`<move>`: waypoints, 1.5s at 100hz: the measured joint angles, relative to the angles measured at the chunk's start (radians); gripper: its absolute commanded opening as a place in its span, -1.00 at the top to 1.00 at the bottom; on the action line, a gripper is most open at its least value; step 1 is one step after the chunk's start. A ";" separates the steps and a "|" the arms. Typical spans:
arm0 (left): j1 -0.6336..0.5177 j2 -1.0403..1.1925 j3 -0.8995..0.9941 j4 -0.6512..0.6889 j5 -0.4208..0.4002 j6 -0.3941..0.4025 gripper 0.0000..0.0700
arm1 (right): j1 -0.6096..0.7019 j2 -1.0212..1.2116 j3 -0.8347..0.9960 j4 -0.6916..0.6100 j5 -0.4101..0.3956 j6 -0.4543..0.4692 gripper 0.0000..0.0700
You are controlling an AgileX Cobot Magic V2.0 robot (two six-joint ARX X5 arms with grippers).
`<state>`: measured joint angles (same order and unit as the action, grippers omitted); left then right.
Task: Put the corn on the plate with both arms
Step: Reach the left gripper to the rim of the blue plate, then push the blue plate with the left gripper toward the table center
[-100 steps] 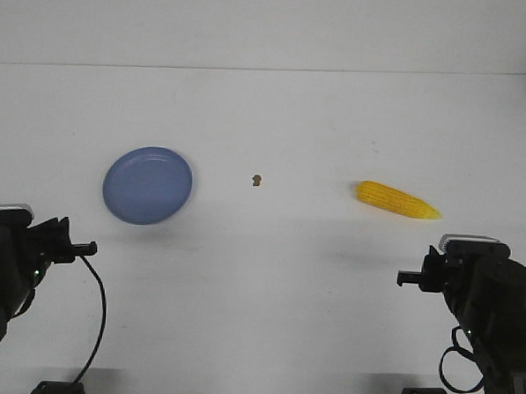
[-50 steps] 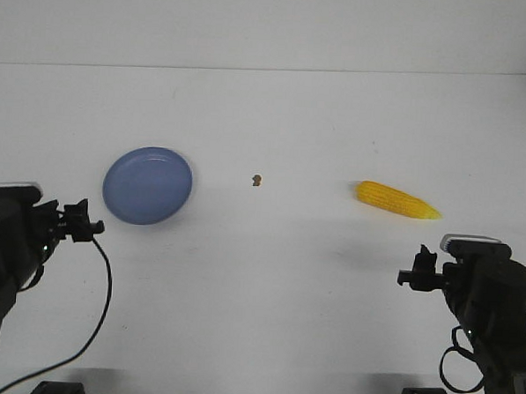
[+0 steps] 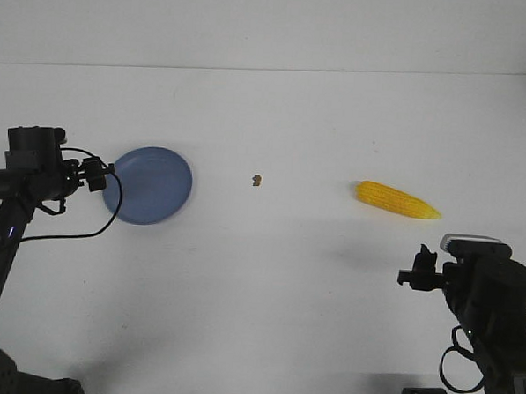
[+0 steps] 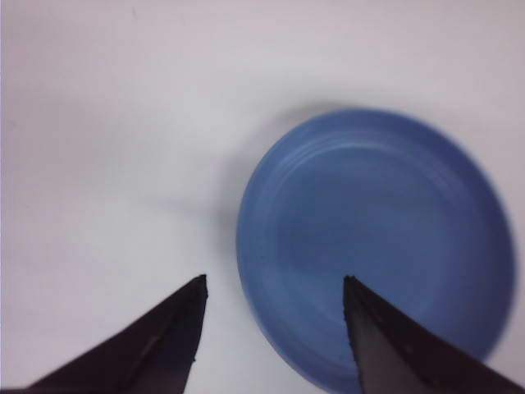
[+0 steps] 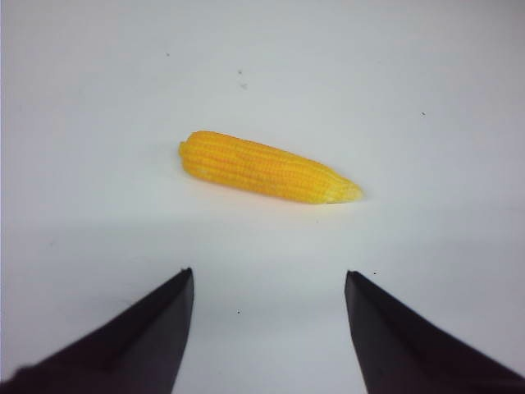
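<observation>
From my right wrist camera I see the corn (image 5: 267, 167) lying flat on the white counter (image 5: 410, 74), its blunt end toward one side and its pointed tip toward the other, slightly angled. My right hand (image 5: 269, 283) has its 2 dark fingers (image 5: 139, 341) spread wide, with bare counter between them. The corn sits beyond the fingertips, apart from both, touching neither. A few tiny dark specks dot the counter near it.

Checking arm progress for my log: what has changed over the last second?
The left gripper moved down and forward to the plate's left edge, jaws open, holding nothing. The right gripper barely shifted. The corn and plate stayed put.
</observation>
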<state>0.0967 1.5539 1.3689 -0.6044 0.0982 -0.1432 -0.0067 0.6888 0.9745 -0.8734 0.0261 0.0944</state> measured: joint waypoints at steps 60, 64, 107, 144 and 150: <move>0.008 0.256 0.000 0.079 0.032 0.001 0.02 | 0.000 0.000 0.000 0.000 0.000 0.000 -0.13; 0.008 0.266 0.000 0.084 0.032 0.001 0.02 | 0.000 0.000 0.000 0.000 0.000 0.000 -0.13; 0.008 0.317 0.002 0.108 0.065 -0.001 1.00 | 0.000 0.000 0.000 0.000 0.000 0.000 -0.13; 0.010 0.305 0.005 0.089 0.125 -0.006 0.98 | 0.000 0.000 0.000 0.000 0.000 0.000 -0.13; 0.009 0.284 0.005 0.068 0.175 -0.005 0.98 | 0.000 0.000 0.000 0.000 0.000 0.000 -0.13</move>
<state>0.1055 1.8378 1.3735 -0.5362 0.2737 -0.1486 -0.0067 0.6888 0.9745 -0.8730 0.0261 0.0944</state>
